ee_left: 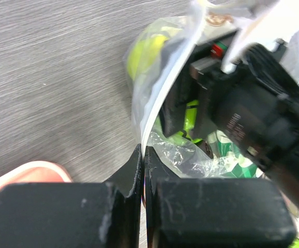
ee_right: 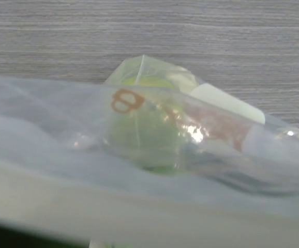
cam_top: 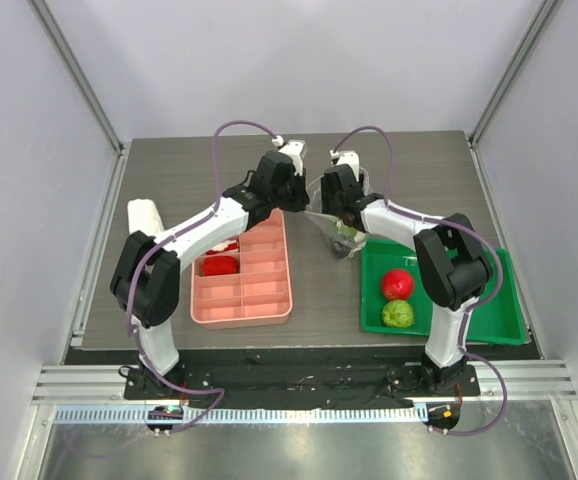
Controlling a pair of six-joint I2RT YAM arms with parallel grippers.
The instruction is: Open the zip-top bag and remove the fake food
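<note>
Emptying: left jaws pinch the zip-top bag (ee_left: 139, 98); right jaws, I cannot tell. Next I tip out the pear (ee_left: 147, 51) between them.

— How does your left pincer (ee_left: 143, 155) stand?
— Jaws pressed together, nipping the edge of the zip-top bag (ee_left: 162, 88).
— And your right pincer (cam_top: 341, 208)?
— Just to the right of the left pincer, facing it; its jaws are hidden. Both arms reach forward, elbows bent.
</note>
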